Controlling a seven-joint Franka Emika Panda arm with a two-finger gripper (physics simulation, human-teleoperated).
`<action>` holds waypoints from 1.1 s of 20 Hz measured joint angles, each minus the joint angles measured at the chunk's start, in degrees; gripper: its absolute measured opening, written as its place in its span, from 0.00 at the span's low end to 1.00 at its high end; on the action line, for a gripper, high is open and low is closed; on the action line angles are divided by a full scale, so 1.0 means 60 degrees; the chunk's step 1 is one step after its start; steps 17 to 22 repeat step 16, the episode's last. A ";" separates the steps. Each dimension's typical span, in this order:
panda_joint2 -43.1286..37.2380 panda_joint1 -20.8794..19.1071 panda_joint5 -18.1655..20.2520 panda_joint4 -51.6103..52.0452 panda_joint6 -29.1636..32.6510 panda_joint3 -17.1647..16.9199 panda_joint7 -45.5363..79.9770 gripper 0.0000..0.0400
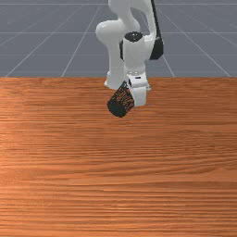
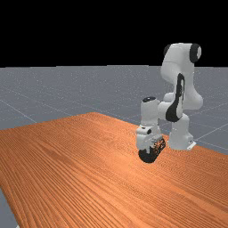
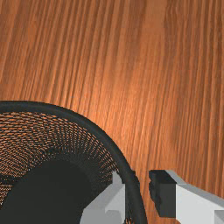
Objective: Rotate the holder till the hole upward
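Observation:
The black mesh holder [image 1: 119, 104] leans at a slant beside the gripper [image 1: 139, 98], on its left in the front view; its dark solid end is lower and its mesh side rises toward the arm. In the far view the holder [image 2: 148, 155] sits tilted just under the hand. Looking into its round mouth, the wrist view shows the holder's rim [image 3: 75, 114] and dark bottom. There the gripper [image 3: 142, 190] is open, one finger inside the mouth and the other outside. The rim runs between them, with a narrow gap to the outer finger.
Wooden table [image 1: 120, 176] extends from the holder toward the front view's bottom and to both sides. The arm's base [image 2: 180, 136] stands close behind the holder at the table's back edge.

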 joint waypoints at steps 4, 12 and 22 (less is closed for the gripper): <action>-0.0696 -0.0441 -0.0264 -0.0809 0.0219 -0.0427 -0.0119 0.10; -0.2830 -0.0947 -0.1570 -0.3061 0.0529 -0.0350 0.0493 0.41; -0.2872 -0.1217 -0.1779 -0.3008 0.0403 -0.0725 -0.0168 0.92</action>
